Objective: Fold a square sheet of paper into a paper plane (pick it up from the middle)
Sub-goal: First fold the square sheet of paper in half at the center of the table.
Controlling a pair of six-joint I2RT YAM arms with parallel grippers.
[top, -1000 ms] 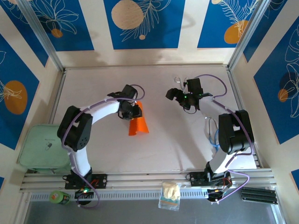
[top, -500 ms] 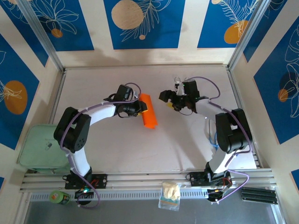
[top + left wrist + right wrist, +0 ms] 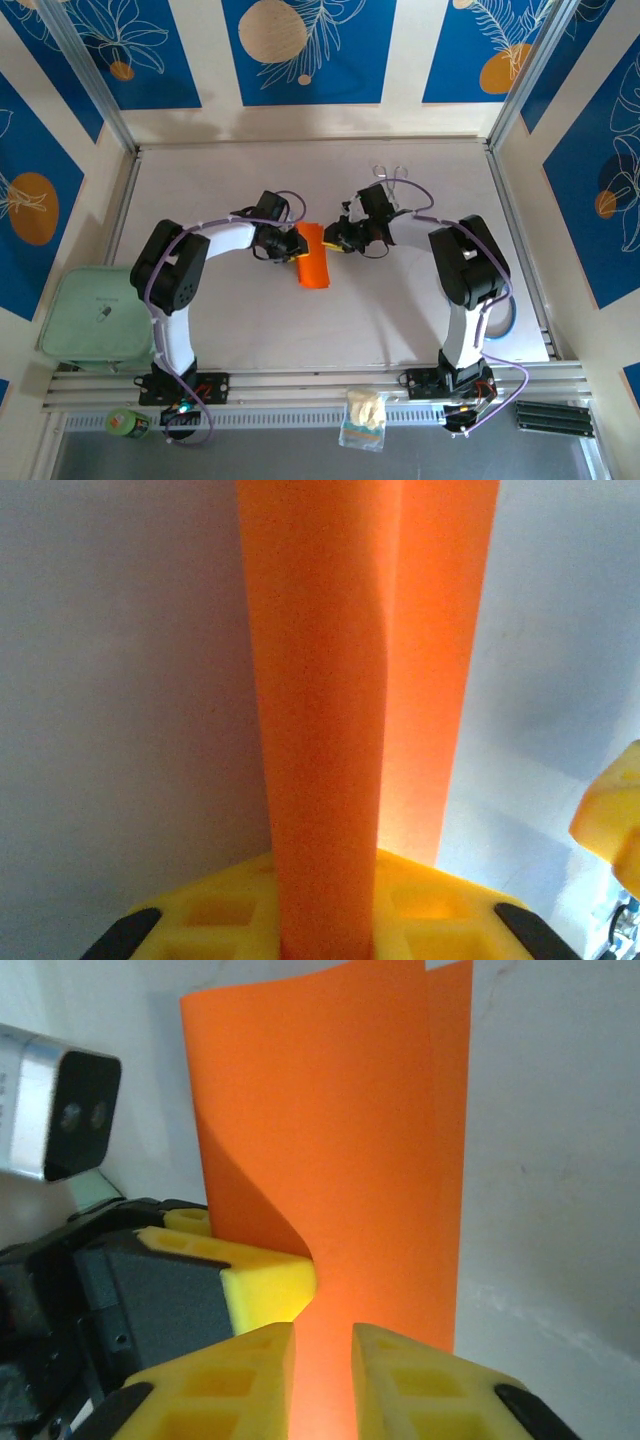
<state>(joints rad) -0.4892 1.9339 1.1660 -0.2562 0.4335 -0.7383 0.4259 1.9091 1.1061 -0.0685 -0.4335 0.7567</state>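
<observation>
The square sheet of paper (image 3: 312,264) is bright orange and folded into a narrow strip near the table's middle. My left gripper (image 3: 291,244) is shut on its left edge. In the left wrist view the paper (image 3: 320,680) rises straight up from between the yellow pads (image 3: 450,905). My right gripper (image 3: 336,238) has come in from the right, close against the sheet. In the right wrist view its two yellow fingers (image 3: 225,1385) stand slightly apart, open, with the paper (image 3: 380,1160) right behind the gap. The left gripper's pad (image 3: 265,1280) presses the sheet's curled edge.
Metal tongs (image 3: 388,175) lie at the back of the white table (image 3: 220,320). A mint-green container (image 3: 90,315) sits off the left edge. A small bag (image 3: 365,418) rests on the front rail. A blue ring (image 3: 508,320) lies near the right arm's base.
The left gripper turned the paper from a splayed shape into a narrow strip and shifted it. The right gripper swung left across the table until it reached the paper.
</observation>
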